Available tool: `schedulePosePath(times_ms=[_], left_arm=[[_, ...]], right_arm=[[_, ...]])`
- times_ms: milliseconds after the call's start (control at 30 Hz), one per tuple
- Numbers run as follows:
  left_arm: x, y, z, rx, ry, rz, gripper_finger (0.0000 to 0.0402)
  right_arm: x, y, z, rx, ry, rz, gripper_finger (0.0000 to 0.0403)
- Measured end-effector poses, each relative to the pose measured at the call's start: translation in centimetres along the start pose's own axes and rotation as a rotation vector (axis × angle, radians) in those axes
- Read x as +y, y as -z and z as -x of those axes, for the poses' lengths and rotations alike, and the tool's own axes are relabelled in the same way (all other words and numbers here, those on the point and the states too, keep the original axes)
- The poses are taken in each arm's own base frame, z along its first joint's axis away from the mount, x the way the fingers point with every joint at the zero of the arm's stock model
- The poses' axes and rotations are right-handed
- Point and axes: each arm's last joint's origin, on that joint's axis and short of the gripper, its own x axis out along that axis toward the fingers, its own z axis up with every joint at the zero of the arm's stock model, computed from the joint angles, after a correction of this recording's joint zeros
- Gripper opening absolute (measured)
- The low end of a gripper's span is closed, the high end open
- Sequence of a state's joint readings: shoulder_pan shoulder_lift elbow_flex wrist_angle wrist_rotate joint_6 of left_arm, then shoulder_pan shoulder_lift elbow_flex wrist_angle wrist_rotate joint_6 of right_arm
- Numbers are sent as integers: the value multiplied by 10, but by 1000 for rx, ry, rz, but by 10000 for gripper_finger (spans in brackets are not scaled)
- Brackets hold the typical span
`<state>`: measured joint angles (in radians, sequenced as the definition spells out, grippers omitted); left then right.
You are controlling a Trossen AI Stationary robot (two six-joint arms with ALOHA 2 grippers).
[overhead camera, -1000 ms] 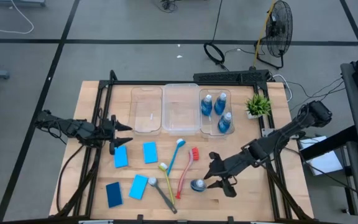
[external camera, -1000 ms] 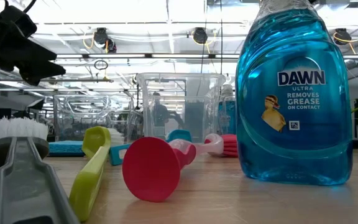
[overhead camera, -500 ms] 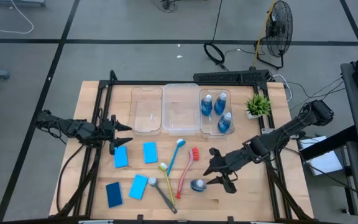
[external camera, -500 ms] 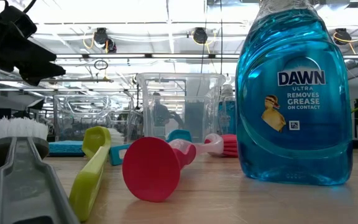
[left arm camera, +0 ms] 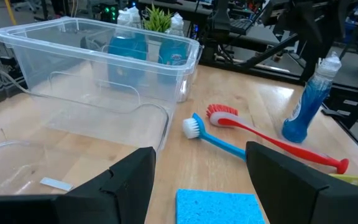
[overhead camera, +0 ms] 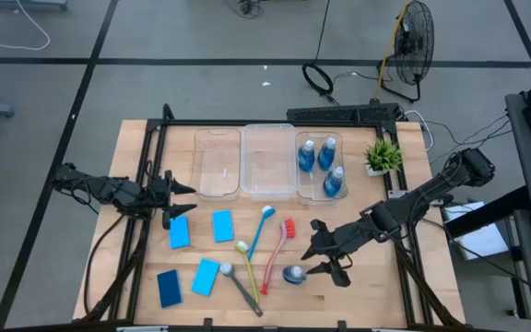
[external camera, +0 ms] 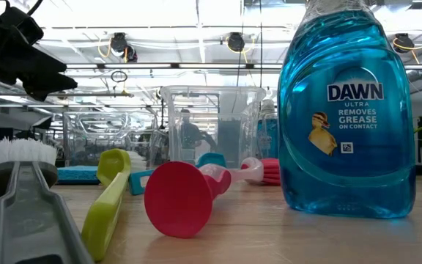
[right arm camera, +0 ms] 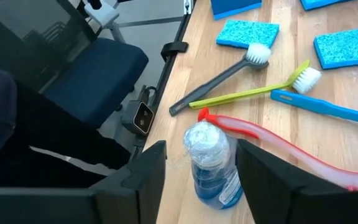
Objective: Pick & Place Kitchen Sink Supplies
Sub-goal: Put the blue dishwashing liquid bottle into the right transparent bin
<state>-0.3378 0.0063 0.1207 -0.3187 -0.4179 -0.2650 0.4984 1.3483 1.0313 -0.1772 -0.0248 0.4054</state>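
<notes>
My right hand [overhead camera: 308,261] is just short of upright bottle [overhead camera: 294,275], fingers parted, nothing grasped. Risk: off-centre closure tips bottle onto red brush [overhead camera: 276,254]. Left hand [overhead camera: 181,201] released, waiting over sponge [overhead camera: 179,232].

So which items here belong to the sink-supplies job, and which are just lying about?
Job items: four blue sponges, four brushes, loose soap bottle just beyond the open right gripper fingers, three bottles already binned, clear bins.
Lying about: potted plant, floor fan, cables.
</notes>
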Motion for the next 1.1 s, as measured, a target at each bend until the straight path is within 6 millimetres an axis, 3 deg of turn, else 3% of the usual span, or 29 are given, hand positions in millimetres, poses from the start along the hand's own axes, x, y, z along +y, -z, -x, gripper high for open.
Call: schedulePosePath(times_ms=[433,733,1100], left_arm=[[0,0,0,0,0,0,253],[0,0,0,-1,0,4,253],[0,0,0,-1,-1,6,253]], right_arm=[[-1,7,-10,25,57,-53,321],[-1,22,-15,66,61,-35,330],[-10,40,-24,-12,29,-45,333]])
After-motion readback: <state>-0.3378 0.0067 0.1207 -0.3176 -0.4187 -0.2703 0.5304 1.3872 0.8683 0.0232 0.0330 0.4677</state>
